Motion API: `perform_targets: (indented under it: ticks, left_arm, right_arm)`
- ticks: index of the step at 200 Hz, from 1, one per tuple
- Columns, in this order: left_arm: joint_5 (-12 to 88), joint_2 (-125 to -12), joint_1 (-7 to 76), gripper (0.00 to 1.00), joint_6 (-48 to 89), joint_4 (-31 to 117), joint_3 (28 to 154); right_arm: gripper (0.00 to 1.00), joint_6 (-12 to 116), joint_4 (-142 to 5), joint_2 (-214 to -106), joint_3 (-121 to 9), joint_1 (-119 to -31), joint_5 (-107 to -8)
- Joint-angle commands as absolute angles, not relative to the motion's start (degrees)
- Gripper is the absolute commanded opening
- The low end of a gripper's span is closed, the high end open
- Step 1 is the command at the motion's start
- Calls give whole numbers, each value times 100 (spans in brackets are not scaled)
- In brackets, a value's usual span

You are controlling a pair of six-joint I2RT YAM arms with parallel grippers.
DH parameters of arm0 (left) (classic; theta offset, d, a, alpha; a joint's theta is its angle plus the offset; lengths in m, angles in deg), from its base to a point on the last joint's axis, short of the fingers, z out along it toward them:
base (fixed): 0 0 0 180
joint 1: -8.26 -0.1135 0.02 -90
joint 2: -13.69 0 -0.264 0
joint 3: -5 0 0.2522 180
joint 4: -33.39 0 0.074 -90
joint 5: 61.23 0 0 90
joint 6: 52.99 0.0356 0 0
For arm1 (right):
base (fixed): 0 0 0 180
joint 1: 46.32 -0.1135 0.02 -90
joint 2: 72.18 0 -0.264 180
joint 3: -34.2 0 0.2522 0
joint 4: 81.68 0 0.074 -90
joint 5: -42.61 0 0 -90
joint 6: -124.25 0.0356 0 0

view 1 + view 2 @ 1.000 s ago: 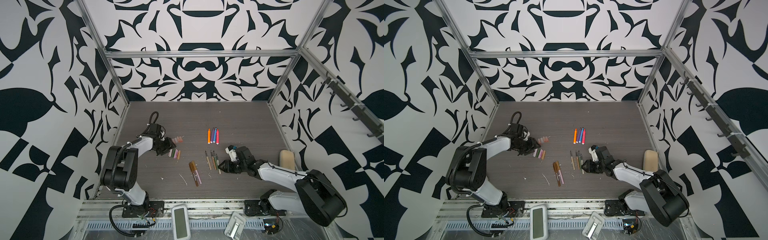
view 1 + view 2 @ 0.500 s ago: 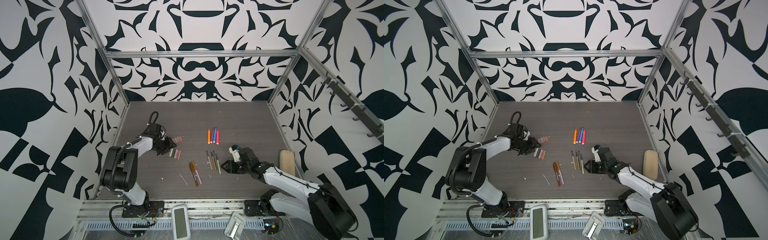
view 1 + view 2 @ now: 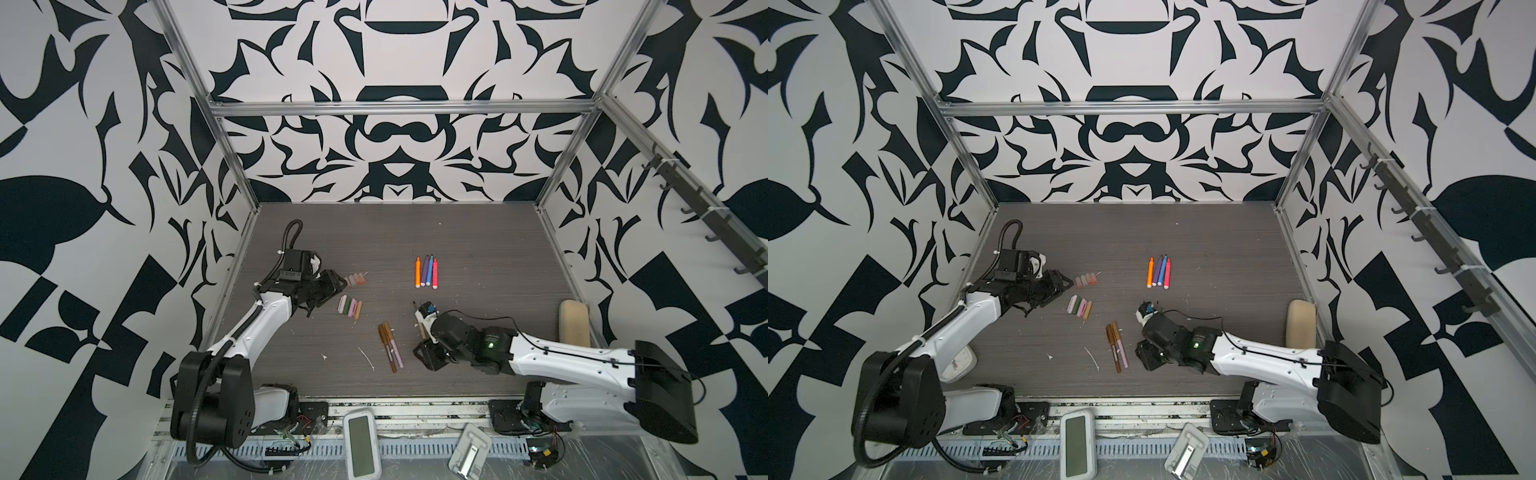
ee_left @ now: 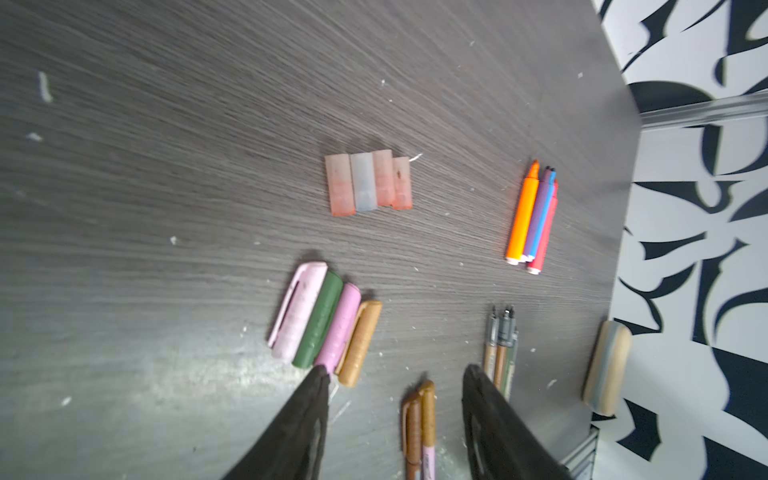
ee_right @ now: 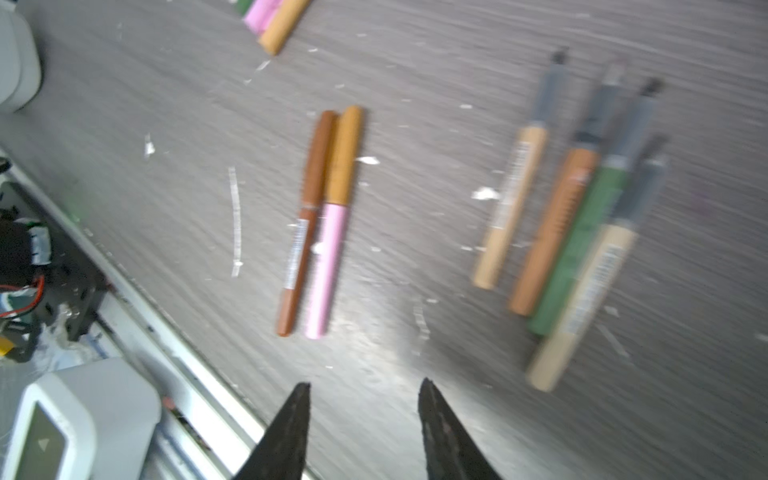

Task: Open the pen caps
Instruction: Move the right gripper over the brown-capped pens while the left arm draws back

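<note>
Both grippers are open and hold nothing. My left gripper (image 3: 337, 286) (image 4: 395, 370) hovers beside two rows of loose pen caps: several translucent pinkish ones (image 4: 368, 180) (image 3: 356, 279), and pale pink, green, pink and tan ones (image 4: 328, 324) (image 3: 350, 307). My right gripper (image 3: 422, 361) (image 5: 365, 384) hangs low near the front. On one side of it lie two capped pens (image 5: 320, 220) (image 3: 390, 347), one brown, one pink with a gold cap. On the other side lie several uncapped muted pens (image 5: 569, 232). Several bright uncapped pens (image 3: 426, 272) lie farther back.
A tan sponge block (image 3: 574, 322) sits by the right wall. A white timer (image 3: 361, 442) and a stand (image 3: 467, 455) lie past the front rail. A white scale (image 3: 957, 361) shows under the left arm. White scraps (image 3: 368, 359) litter the dark table (image 3: 478, 232).
My right gripper has drawn back from the muted pens toward the table's front edge, and its jaws have spread wider. The left gripper has risen.
</note>
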State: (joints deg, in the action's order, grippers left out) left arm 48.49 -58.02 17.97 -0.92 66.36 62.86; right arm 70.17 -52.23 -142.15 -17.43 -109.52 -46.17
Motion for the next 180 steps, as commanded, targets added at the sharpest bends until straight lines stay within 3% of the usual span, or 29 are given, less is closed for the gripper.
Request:
perform_targets:
  ticks: [1, 10, 18, 31, 66, 76, 96, 110, 180]
  left_arm:
    - [4979, -5347, 1792, 55, -263, 6804, 6252]
    - [4972, -5132, 1792, 55, -263, 6910, 6266]
    - [4962, -4935, 1792, 55, -271, 6987, 6276]
    - [4946, -4569, 1792, 55, -322, 7110, 6295]
    - [4936, -3648, 1792, 56, -492, 7591, 6695]
    - [4868, -3481, 1792, 60, -451, 7816, 6902]
    - [4660, -3304, 1791, 88, -246, 8315, 7305]
    - [4605, -3320, 1789, 100, -48, 8615, 7525]
    - [4482, -3553, 1792, 99, 910, 9354, 8198]
  right_arm:
    - [63, 6986, -5182, -14512, -2222, -11063, -4094]
    - [77, 6933, -5170, -14653, -2339, -11072, -4104]
    - [81, 6899, -5150, -14753, -2453, -11070, -4105]
    - [86, 6844, -5103, -14881, -2600, -11073, -4123]
    - [87, 6893, -5102, -14968, -2675, -11074, -4070]
    - [98, 6920, -5104, -14978, -2655, -11074, -4015]
    - [98, 6940, -5113, -15025, -2654, -11070, -3970]
    - [99, 6940, -5131, -15081, -2691, -11068, -3965]
    - [92, 7036, -5000, -15058, -2672, -11085, -3922]
